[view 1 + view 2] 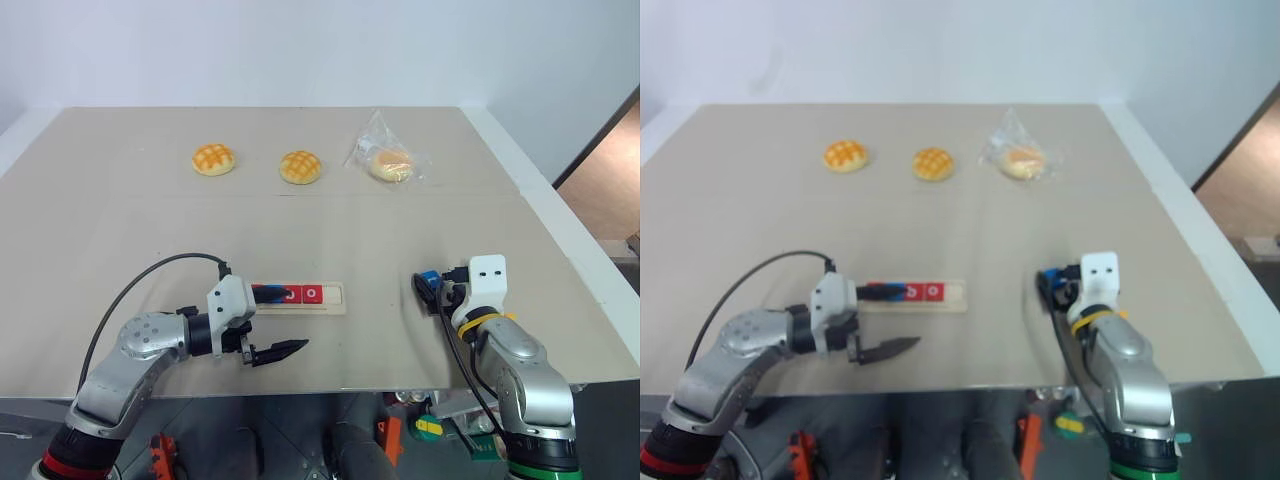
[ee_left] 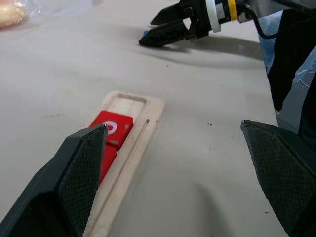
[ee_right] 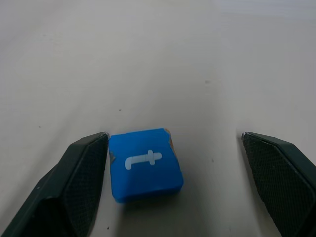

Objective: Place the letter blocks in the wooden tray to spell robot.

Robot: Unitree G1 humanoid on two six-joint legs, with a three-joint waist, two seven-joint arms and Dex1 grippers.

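My right gripper point(image 3: 175, 185), fingers spread wide, brackets the blue t block point(image 3: 144, 164) on the table point(image 1: 400, 240); my left gripper point(image 2: 185, 173) gapes over the tray point(image 2: 129, 163).

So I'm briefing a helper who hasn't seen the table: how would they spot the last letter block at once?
On the beige table, look to the robot's right of the long pale wooden tray. There, between the open black fingers of the right gripper, lies a small flat blue square tile with a white t. The red tiles sit in the tray; this one lies loose.
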